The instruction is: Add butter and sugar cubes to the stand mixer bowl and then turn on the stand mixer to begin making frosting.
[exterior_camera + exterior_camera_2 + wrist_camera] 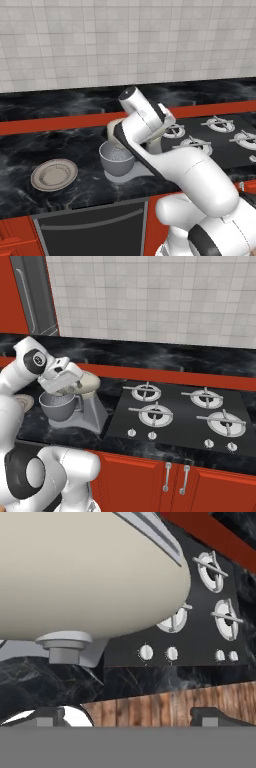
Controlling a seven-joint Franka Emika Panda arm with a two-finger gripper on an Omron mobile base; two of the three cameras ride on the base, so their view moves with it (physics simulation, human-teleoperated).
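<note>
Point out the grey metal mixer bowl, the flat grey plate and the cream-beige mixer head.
Grey metal mixer bowl (116,161), left base view, outer wall.
Flat grey plate (54,175), left base view, centre.
Cream-beige mixer head (85,572), hand view, underside.

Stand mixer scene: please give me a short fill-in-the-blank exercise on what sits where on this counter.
1. The round grey metal bowl sits under the mixer's cream-beige ___.
2. The flat round grey plate lies on the black marble counter to the ___ of the bowl in the left base view.
3. The black stovetop has ___ burners.

Missing words: head; left; four
</note>
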